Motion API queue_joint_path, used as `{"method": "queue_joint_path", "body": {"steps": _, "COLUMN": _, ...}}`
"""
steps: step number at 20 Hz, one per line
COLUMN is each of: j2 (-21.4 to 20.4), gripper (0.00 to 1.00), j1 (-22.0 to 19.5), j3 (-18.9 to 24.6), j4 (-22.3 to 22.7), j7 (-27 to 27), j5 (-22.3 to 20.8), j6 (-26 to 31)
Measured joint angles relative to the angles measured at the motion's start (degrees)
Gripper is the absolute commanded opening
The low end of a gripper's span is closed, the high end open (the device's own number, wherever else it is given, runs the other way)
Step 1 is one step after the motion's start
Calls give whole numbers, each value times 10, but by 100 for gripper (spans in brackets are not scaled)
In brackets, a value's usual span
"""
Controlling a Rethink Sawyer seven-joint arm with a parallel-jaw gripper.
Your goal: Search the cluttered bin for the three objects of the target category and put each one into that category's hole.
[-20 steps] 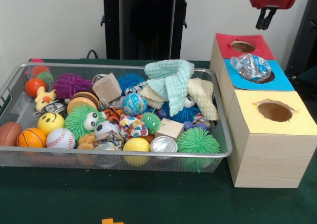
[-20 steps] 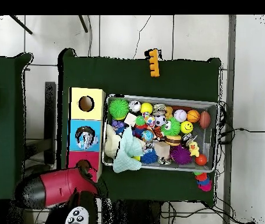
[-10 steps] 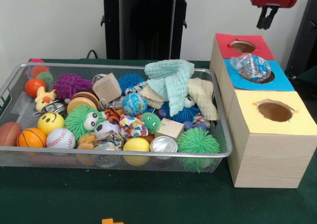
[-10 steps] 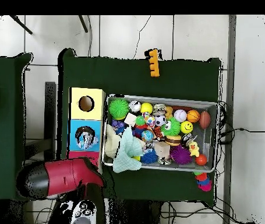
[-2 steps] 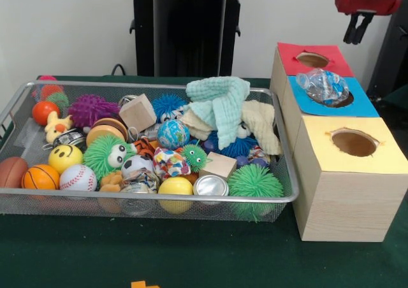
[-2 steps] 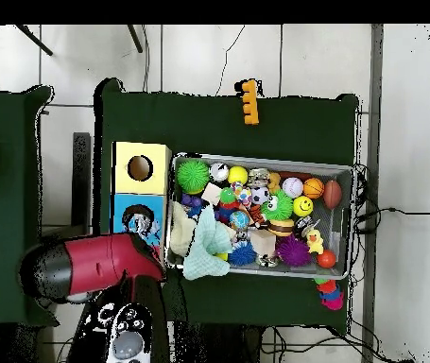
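Hanging low at the far right, the claw (image 5: 359, 28) is just behind the red-topped box (image 5: 313, 59); fingers close together, nothing between them — looks empty. A crumpled plastic bottle (image 5: 323, 86) sits jammed in the blue box's hole (image 5: 338, 97), not fully through. The wire bin (image 5: 280, 173) lies well to the left; next pick, I'd guess, means crossing left over the boxes and dropping into the clutter — the silver can (image 5: 211, 185) at the bin's near wall looks reachable.
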Motion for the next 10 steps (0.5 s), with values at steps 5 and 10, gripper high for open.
{"method": "queue_joint_path", "body": {"steps": 5, "j2": 23, "gripper": 0, "j1": -2, "j3": 0, "j4": -58, "j7": 0, "j5": -1, "j6": 31}}
{"method": "queue_joint_path", "body": {"steps": 10, "j2": 49, "gripper": 0, "j1": -18, "j3": 2, "j4": -122, "j7": 0, "j5": -2, "j6": 58}}
